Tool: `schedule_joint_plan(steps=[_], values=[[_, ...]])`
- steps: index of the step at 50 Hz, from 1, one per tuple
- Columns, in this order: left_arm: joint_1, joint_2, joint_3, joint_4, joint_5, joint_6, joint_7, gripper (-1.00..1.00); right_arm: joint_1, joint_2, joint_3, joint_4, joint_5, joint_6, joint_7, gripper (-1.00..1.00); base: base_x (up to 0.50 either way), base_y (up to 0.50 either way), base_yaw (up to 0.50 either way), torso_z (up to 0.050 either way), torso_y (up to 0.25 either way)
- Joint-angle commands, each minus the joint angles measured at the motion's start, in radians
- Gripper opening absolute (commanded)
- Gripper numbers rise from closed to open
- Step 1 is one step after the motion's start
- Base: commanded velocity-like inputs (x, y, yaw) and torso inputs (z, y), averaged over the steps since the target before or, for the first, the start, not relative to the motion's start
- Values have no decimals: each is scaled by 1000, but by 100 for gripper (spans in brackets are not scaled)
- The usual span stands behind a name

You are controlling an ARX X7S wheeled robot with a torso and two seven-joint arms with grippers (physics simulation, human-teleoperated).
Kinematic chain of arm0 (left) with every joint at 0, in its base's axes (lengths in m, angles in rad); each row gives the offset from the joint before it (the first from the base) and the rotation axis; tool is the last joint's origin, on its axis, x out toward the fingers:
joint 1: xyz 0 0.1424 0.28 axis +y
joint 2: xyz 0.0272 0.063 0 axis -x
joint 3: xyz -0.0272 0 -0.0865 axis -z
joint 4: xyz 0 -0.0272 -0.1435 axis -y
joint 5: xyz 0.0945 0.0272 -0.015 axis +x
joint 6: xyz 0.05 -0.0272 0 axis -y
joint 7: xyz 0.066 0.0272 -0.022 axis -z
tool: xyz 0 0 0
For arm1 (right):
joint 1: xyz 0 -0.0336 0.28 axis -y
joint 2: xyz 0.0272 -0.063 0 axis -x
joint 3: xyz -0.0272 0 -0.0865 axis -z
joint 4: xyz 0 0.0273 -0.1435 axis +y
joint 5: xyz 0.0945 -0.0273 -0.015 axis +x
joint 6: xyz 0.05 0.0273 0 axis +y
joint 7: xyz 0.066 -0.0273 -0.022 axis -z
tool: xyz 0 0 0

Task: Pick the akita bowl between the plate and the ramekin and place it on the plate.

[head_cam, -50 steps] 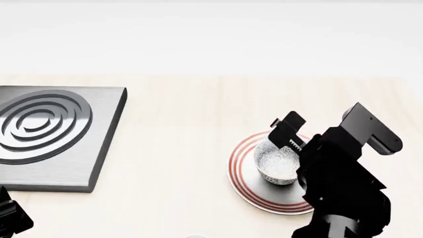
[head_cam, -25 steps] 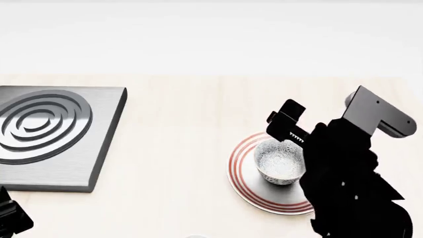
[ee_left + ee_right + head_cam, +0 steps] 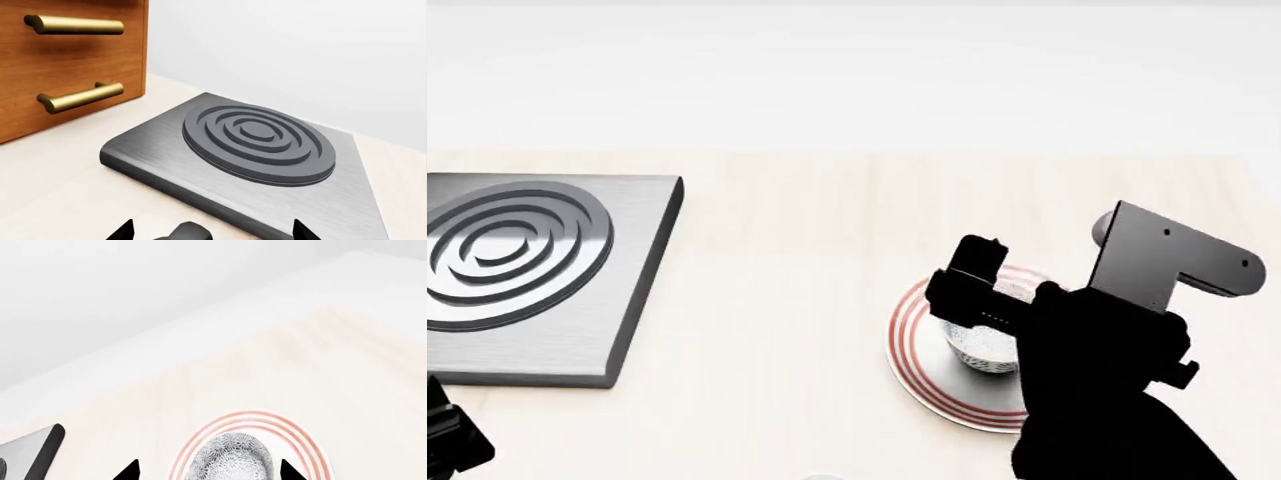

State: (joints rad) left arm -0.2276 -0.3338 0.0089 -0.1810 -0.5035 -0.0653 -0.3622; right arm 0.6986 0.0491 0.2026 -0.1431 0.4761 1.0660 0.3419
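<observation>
akita bowl [image 3: 985, 347] sits upright on the plate [image 3: 924, 368], near its middle; bowl's inside visible from here. Right tool [image 3: 998, 290] is above the bowl, fingertips spread either side of it in the right wrist view, not touching. Left tool [image 3: 208, 231] spread, nothing between tips, near the stove burner plate [image 3: 257, 150] on the counter [image 3: 801, 300]. Wooden drawers [image 3: 67, 60] beside burner.

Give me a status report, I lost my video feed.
Right end effector open, above the akita bowl. Bowl upright on the plate. Left end effector open, idle by the burner plate. Nothing in the way.
</observation>
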Motion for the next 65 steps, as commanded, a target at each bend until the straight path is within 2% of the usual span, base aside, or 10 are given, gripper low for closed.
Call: schedule_joint_plan(steps=[1, 23, 47, 65], values=[[-1, -1, 2, -3, 0, 3, -1, 100, -118, 33, -72, -185, 29, -6, 0, 100, 0, 0, 0, 0, 0], [0, 2, 7, -23, 4, 24, 6, 100, -358, 106, -189, -343, -70, -255, -30, 100, 0, 0, 0, 0, 0], [9, -8, 14, 22, -5, -3, -12, 100, -490, 171, -306, -340, -272, -594, -16, 100, 0, 0, 0, 0, 0], [10, -12, 10, 27, -12, 2, -14, 100, -517, 204, -285, -430, -292, -628, 13, 100, 0, 0, 0, 0, 0]])
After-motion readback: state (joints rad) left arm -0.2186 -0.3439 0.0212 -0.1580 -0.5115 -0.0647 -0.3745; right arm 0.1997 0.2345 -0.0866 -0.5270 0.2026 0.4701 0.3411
